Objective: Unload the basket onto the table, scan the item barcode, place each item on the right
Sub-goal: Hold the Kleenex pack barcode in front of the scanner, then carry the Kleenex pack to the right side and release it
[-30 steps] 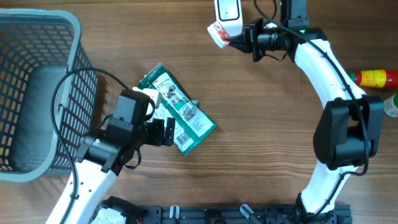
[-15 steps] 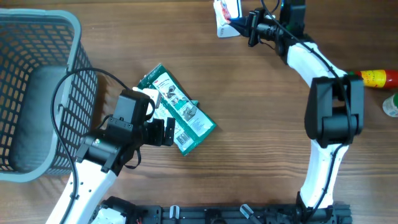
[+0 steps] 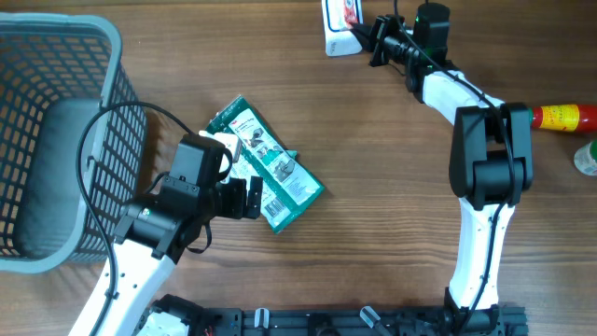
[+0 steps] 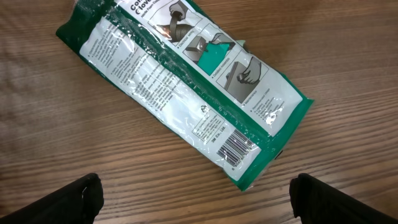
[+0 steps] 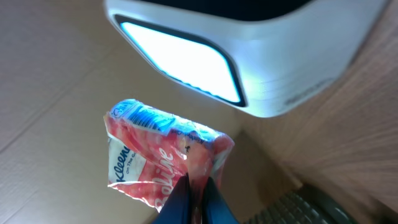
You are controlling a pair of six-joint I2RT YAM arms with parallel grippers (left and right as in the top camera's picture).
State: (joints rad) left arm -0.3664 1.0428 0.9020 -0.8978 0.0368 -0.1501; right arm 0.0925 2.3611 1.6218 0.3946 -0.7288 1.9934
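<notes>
Fingertips of my right gripper (image 5: 198,194) pinch tight on a crinkled red-and-white plastic tissue pack (image 5: 163,158), close before the lit window of the white box scanner (image 5: 249,56). My left gripper (image 4: 199,200) gapes wide, empty, over a green-and-white plastic packet (image 4: 180,87) well apart from that scanner, with a grey mesh basket (image 3: 56,37) farther still.

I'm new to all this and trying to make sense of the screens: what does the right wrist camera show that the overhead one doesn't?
Only the right wrist view: the Kleenex lettering on the tissue packet. Only the overhead view: the grey basket, the green packet by the open left gripper, and a red bottle. Both: the glowing window of the scanner and the right gripper shut on the tissue packet.
</notes>
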